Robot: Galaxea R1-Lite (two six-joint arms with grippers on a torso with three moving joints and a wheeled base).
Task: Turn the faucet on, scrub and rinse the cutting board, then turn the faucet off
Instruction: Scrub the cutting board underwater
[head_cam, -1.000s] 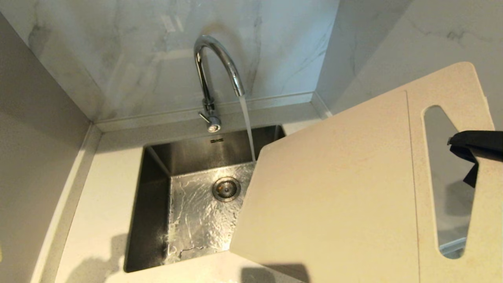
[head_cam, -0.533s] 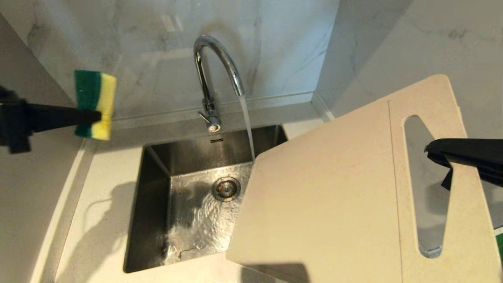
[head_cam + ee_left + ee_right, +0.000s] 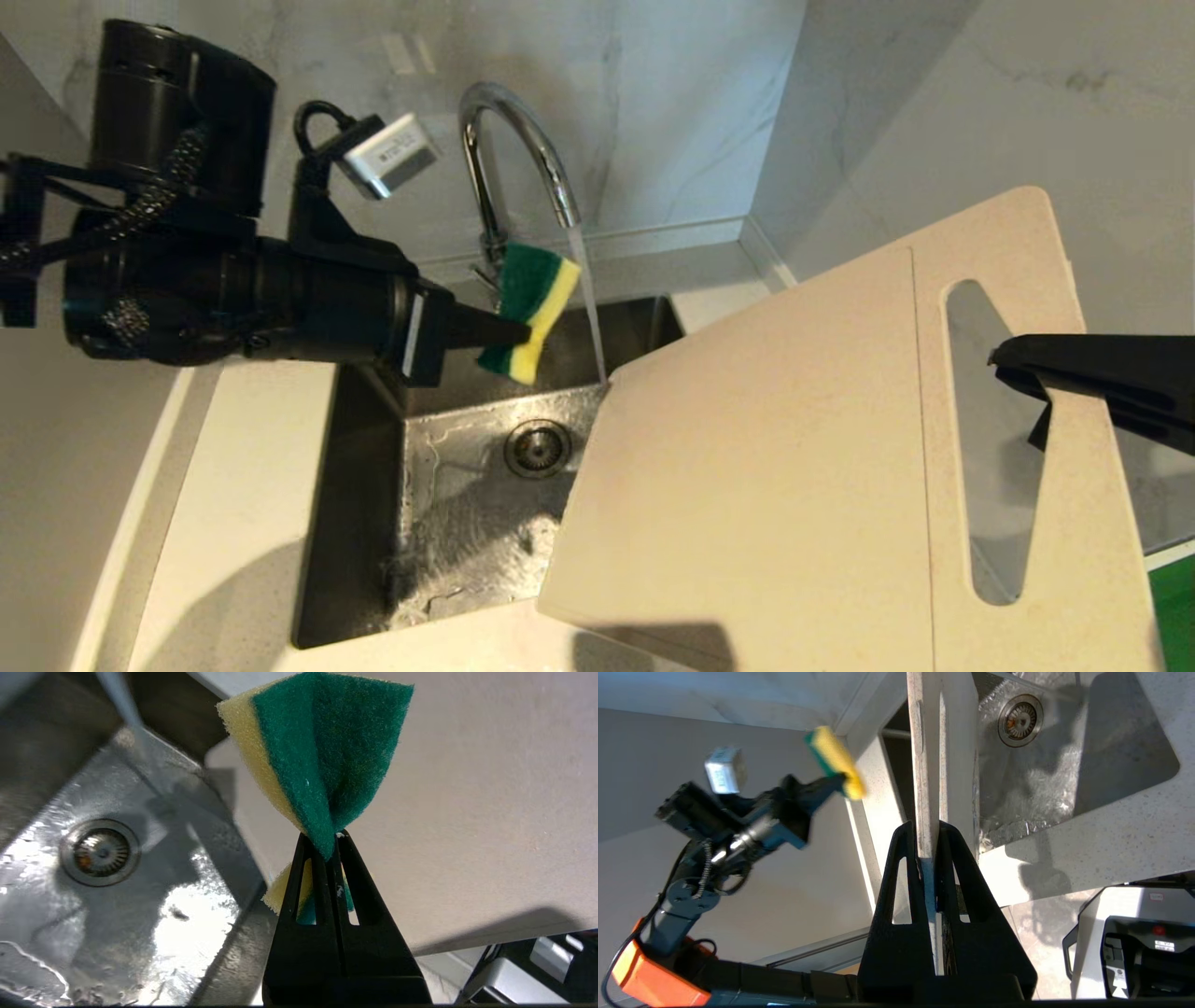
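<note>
The left gripper (image 3: 523,331) pinches a green-and-yellow sponge (image 3: 530,308) beside the faucet (image 3: 518,149), which is running. The right gripper (image 3: 930,833) clamps the cutting board (image 3: 766,467) over the sink (image 3: 448,523); no writing is legible

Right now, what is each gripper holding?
Left gripper: shut on the sponge.
Right gripper: shut on the cutting board.

My head looks steeply down on the sink (image 3: 373,523); both wrist cameras, close behind my fingers, share its drain (image 3: 99,851).
</note>
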